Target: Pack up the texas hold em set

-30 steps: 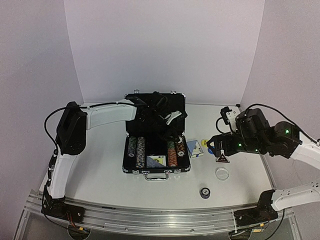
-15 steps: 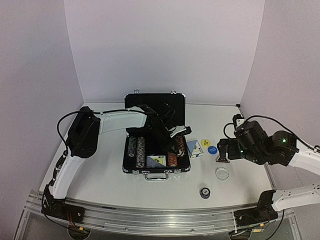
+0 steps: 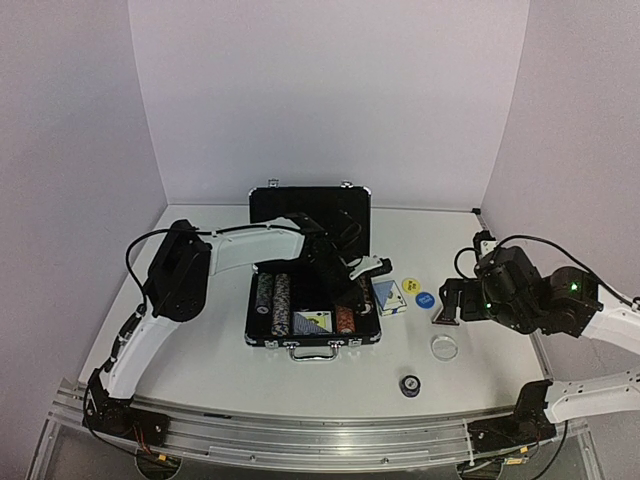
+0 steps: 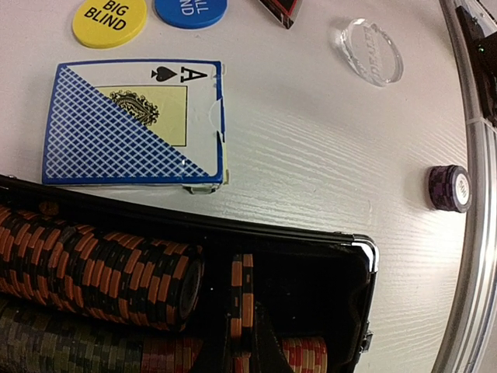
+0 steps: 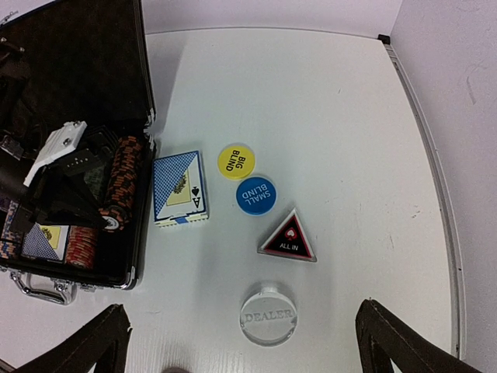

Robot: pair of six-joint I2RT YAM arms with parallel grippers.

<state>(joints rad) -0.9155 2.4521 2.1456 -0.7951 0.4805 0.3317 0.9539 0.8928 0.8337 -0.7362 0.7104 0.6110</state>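
The open black briefcase (image 3: 262,340) sits mid-table with rows of striped poker chips (image 3: 281,303) and a blue-backed deck (image 3: 315,321) inside. My left gripper (image 4: 245,336) is shut on a couple of orange-and-black chips (image 4: 241,291), held on edge over the case's right end slot (image 4: 326,287); it reaches in over the case (image 3: 352,288). My right gripper (image 5: 245,326) is open and empty above the clear dealer disc (image 5: 268,315). On the table lie the dark triangular button (image 5: 287,237), a blue disc (image 5: 256,196), a yellow disc (image 5: 237,162) and a second deck (image 5: 180,186).
A small purple chip stack (image 3: 409,385) lies alone near the front edge. The raised lid (image 3: 310,205) stands behind the case. The table's right rim (image 5: 431,171) and the right side wall are close to the right arm (image 3: 540,300).
My left arm swung from the lid forward and down to the case's right chip rows. The right gripper drifted right and toward the front, still open.
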